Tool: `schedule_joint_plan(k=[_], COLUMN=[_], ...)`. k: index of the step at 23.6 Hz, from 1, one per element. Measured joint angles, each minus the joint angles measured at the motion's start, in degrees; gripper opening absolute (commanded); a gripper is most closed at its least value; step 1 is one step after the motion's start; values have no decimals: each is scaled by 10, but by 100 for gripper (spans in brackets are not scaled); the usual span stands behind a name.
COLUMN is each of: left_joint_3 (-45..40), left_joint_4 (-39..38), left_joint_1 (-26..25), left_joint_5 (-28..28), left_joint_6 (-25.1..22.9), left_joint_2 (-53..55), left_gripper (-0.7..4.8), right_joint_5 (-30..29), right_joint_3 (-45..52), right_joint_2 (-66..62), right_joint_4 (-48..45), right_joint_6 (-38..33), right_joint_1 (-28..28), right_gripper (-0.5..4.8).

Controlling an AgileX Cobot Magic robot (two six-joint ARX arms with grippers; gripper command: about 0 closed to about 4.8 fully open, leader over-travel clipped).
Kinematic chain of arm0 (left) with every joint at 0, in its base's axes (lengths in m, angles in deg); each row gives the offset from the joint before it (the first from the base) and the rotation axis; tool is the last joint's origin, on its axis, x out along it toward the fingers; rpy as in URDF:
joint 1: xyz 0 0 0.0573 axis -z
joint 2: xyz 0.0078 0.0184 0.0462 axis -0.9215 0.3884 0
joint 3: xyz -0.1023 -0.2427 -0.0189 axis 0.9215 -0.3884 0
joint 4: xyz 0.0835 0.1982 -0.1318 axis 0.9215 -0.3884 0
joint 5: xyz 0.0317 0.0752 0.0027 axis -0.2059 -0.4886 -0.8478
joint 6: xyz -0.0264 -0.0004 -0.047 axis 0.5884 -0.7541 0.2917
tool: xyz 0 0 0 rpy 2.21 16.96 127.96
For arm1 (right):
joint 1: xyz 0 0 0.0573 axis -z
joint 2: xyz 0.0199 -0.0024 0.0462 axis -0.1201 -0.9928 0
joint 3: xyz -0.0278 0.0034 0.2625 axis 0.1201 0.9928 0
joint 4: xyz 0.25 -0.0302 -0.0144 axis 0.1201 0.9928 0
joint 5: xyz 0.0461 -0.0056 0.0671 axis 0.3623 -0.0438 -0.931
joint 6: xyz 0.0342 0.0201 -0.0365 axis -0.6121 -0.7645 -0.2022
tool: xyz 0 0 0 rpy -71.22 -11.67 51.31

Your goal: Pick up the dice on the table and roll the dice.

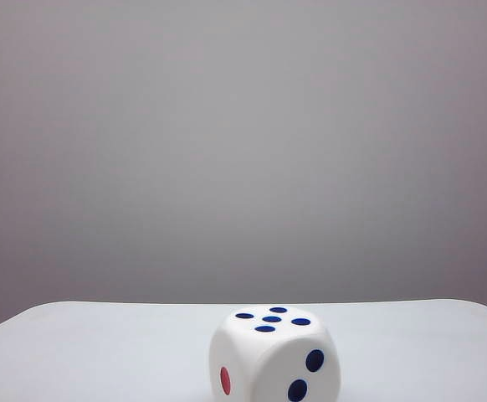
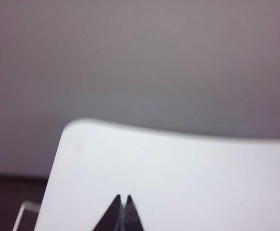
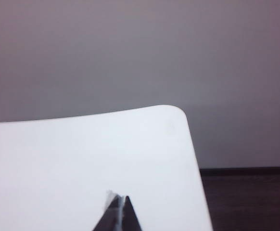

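Both hands closed over white table.

A plain, matte grey wall fills the background behind everything, even in tone and unmarked. Both wrist views show a strip of dark brown floor at its foot, with a thin darker line where the two meet. A small clear, glassy edge shows near that floor, too blurred to identify.
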Motion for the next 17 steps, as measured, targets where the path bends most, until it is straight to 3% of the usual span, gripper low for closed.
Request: schedule_joint_plan(k=[4, 8, 10, 14, 17], left_joint_3=[54, 115, 141, 235, 316], left_joint_4=[6, -2, -7, -44, -84], left_joint_1=[0, 0, 0, 0, 1], left_joint_5=[0, 2, 10, 60, 85], left_joint_6=[10, 12, 8, -45, -99], left_joint_2=[29, 130, 178, 301, 373], left_gripper=[-5, -5, -5, -5, -5], right_joint_5=[75, 74, 54, -17, -139], right_joint_3=[-39, -92, -134, -252, -331], right_joint_2=[-7, -82, -132, -281, -416], right_joint_4=[-14, -18, -20, -28, -16], right_joint_6=[-9, -38, -49, -52, -38], right_joint_1=[0, 0, 0, 0, 0], right_gripper=[-3, -3, -3, -3, -3])
